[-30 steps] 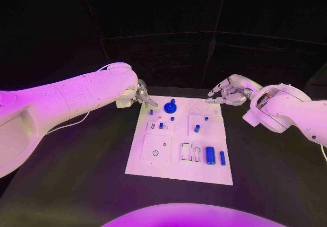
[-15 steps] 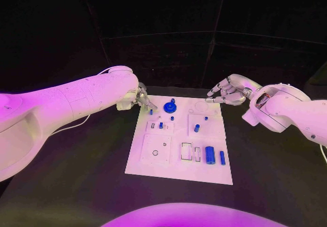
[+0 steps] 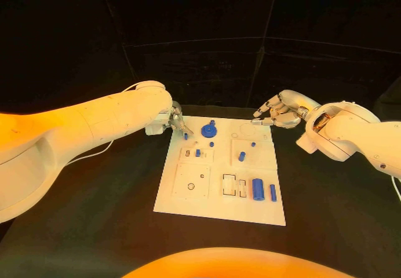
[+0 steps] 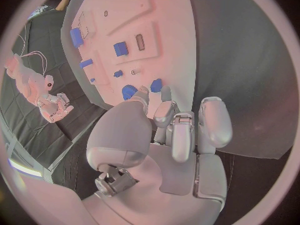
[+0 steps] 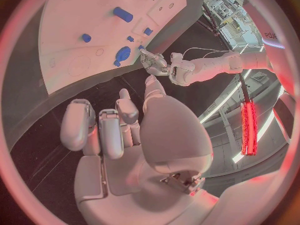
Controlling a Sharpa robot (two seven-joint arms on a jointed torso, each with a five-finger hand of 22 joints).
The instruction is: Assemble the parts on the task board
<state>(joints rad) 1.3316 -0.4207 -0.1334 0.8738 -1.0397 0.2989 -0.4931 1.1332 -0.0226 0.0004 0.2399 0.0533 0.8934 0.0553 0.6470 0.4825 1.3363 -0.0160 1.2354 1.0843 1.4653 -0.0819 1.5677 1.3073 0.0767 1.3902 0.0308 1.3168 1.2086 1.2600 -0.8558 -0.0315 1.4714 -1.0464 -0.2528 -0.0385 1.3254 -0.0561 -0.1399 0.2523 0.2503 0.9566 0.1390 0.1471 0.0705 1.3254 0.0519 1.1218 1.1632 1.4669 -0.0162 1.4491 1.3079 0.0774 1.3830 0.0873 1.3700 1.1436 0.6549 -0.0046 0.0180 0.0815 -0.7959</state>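
The left hand (image 3: 173, 121) has its fingers curled in just above a small blue peg (image 3: 185, 136) at the task board's (image 3: 219, 204) eleven-o'clock corner, seemingly empty. The right hand (image 3: 280, 113), loosely curled and empty, hovers off the one-o'clock corner. A pick looks under way; next, pinch the peg squarely.

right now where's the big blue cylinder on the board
In the head view the big blue cylinder lies near the task board's near right corner, between a thin blue rod and an empty slot.
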